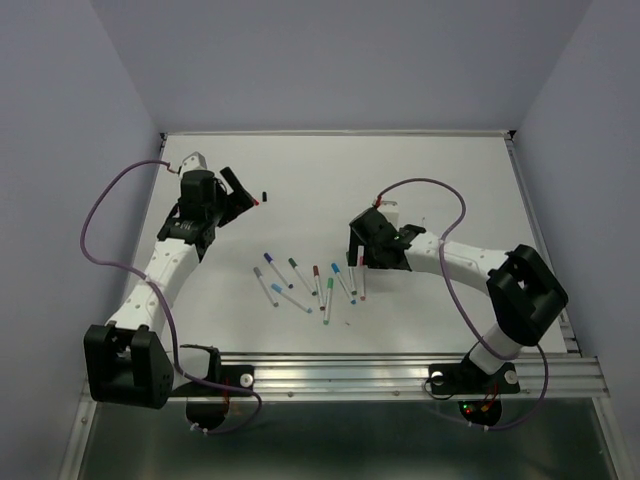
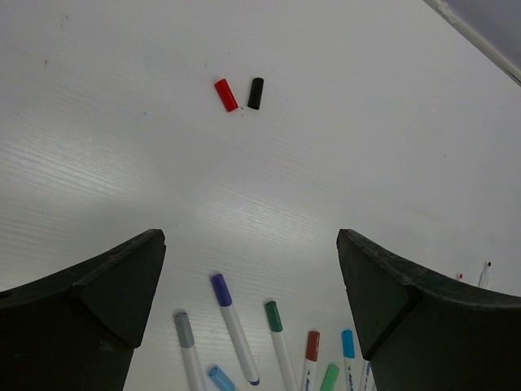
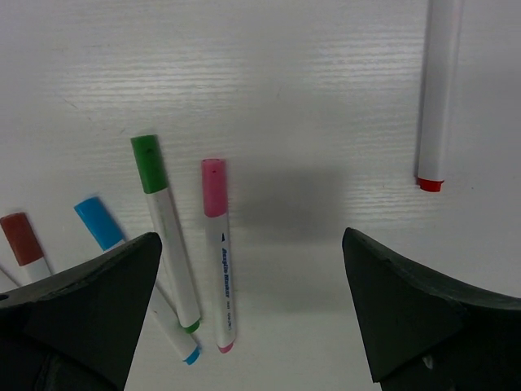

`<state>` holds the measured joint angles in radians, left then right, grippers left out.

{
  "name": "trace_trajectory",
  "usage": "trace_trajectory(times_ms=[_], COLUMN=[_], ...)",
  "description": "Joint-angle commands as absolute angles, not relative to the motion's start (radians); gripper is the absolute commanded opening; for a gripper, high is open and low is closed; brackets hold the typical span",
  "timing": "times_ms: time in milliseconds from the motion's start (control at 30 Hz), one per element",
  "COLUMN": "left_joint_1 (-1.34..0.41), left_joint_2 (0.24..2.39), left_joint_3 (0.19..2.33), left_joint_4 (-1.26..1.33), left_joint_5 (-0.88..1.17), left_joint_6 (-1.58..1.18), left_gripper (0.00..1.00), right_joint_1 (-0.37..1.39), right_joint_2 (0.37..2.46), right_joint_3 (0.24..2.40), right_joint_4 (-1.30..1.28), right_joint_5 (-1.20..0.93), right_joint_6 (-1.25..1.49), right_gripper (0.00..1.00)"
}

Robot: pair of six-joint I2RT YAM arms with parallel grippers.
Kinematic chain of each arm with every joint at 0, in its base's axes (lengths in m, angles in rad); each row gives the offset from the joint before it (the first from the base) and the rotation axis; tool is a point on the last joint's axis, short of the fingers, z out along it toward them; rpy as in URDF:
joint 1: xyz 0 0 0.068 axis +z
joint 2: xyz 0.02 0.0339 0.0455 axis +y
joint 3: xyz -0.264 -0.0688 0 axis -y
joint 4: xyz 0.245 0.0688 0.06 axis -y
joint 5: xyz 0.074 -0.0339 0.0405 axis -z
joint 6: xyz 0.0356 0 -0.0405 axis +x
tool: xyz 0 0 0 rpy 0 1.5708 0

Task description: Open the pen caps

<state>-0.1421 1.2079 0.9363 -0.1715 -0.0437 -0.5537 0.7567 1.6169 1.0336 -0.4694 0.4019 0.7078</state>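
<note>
Several capped pens point(image 1: 312, 282) with white barrels lie fanned out mid-table. The left wrist view shows their purple point(image 2: 232, 326), green point(image 2: 279, 336) and grey point(image 2: 188, 346) ones low between the fingers. Further off, two loose pen caps lie side by side, one red point(image 2: 225, 95) and one black point(image 2: 256, 93). My left gripper point(image 2: 251, 244) hovers open and empty, left of the caps point(image 1: 261, 197). My right gripper point(image 3: 252, 244) is open and empty just right of a pink pen point(image 3: 220, 252) and a green pen point(image 3: 167, 236). A white barrel with a red end point(image 3: 435, 90) lies apart.
A blue-capped pen point(image 3: 122, 252) and a brown-red cap point(image 3: 20, 240) lie at the left of the right wrist view. The white table point(image 1: 450, 170) has a metal rail point(image 1: 400, 365) along its near edge. Purple cables loop from both arms point(image 1: 100, 215).
</note>
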Motion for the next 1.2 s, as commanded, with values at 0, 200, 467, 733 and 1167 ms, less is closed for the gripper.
trace_trajectory(times_ms=[0, 200, 467, 733, 1167], left_joint_1=[-0.137, -0.137, -0.137, -0.137, -0.137], left_joint_2=[1.215, 1.227, 1.226, 1.218, 1.204], left_joint_3=[0.928, 0.927, 0.920, 0.917, 0.925], left_joint_4=[-0.130, -0.120, -0.114, -0.117, -0.101], left_joint_5=[-0.029, -0.015, -0.008, -0.008, 0.078], left_joint_6=[-0.534, -0.534, -0.537, -0.538, -0.532], left_gripper=[0.99, 0.99, 0.99, 0.99, 0.99], right_joint_1=[0.773, 0.793, 0.811, 0.830, 0.830], right_joint_2=[1.643, 1.677, 1.716, 1.741, 1.643], right_joint_3=[1.068, 1.054, 1.016, 0.991, 0.946], right_joint_4=[-0.505, -0.497, -0.463, -0.463, -0.419], right_joint_5=[0.457, 0.439, 0.379, 0.341, 0.351], right_joint_6=[0.747, 0.749, 0.745, 0.739, 0.681], right_gripper=[0.98, 0.81, 0.69, 0.54, 0.01])
